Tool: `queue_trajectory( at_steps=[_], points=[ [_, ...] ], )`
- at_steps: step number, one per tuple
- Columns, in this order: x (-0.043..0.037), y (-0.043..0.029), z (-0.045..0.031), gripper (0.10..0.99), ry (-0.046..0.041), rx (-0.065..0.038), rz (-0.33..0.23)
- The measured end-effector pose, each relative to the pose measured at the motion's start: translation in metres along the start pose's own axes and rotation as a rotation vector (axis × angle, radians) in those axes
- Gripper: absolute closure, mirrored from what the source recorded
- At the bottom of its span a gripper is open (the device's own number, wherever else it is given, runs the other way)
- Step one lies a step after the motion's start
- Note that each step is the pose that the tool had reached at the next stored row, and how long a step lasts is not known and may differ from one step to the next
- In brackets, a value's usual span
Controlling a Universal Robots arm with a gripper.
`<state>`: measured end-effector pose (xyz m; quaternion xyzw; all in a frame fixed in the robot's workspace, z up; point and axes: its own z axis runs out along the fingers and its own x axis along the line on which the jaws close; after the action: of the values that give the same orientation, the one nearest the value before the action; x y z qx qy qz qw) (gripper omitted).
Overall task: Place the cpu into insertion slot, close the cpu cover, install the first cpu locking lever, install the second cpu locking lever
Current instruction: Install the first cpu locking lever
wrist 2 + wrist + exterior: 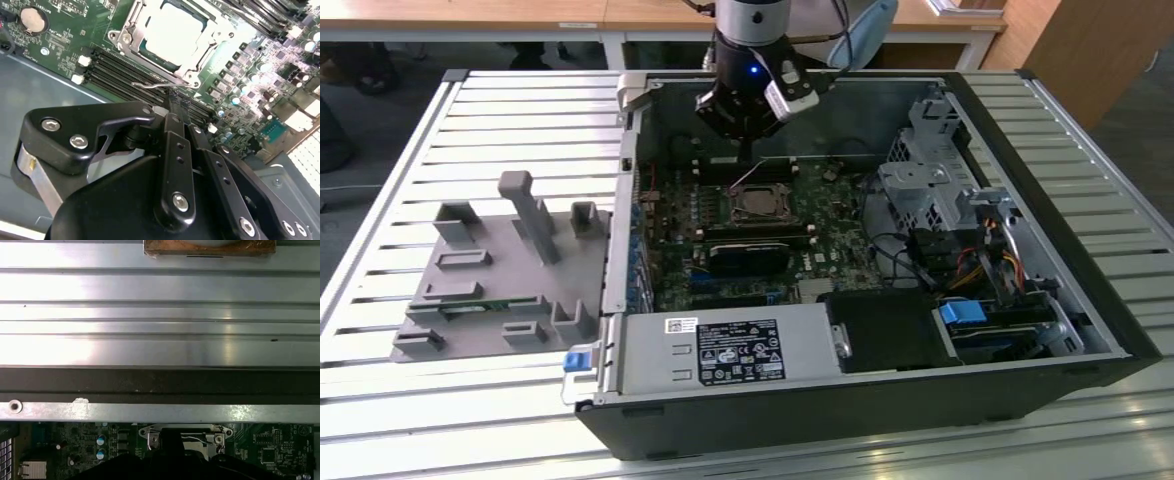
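Inside the insertion slot (735, 207) I see the pale, flat cpu (172, 30) framed by the silvery cpu cover (207, 52); just beside it, my black end effector (170, 100) has fingers together, tips half hidden.

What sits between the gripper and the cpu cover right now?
In the second wrist view, a thin wire lever and the black memory slots lie between the gripper and the cpu cover.
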<state>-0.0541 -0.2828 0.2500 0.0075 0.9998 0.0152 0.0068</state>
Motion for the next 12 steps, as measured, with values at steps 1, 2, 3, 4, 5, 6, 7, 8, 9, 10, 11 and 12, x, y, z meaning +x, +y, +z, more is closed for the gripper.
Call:
queue_trajectory(
  at_steps=[1,2,3,4,5,6,7,8,9,10,11,12],
  points=[
    [0.0000,0.0000,0.0000,0.980,0.0001,-0.003,0.000],
    [0.0000,0.0000,0.0002,0.980,0.0002,-0.009,0.000],
    [-0.0001,0.0000,0.0007,0.980,0.0002,-0.014,0.000],
    [-0.0001,0.0000,0.0017,0.980,0.0000,-0.017,0.000],
    [0.0000,0.0000,0.0023,0.980,0.0004,-0.022,0.000],
    [0.0000,-0.0001,0.0029,0.980,0.0006,-0.030,0.000],
    [0.0000,-0.0001,0.0036,0.980,0.0007,-0.038,0.001],
    [-0.0003,0.0000,0.0047,0.980,0.0005,-0.042,0.000],
    [-0.0006,-0.0001,0.0055,0.980,0.0005,-0.044,0.001],
    [-0.0009,-0.0001,0.0062,0.980,0.0006,-0.044,0.001],
    [-0.0013,-0.0001,0.0068,0.980,0.0006,-0.044,0.001],
    [-0.0014,-0.0001,0.0072,0.980,0.0006,-0.044,0.001]
  ],
)
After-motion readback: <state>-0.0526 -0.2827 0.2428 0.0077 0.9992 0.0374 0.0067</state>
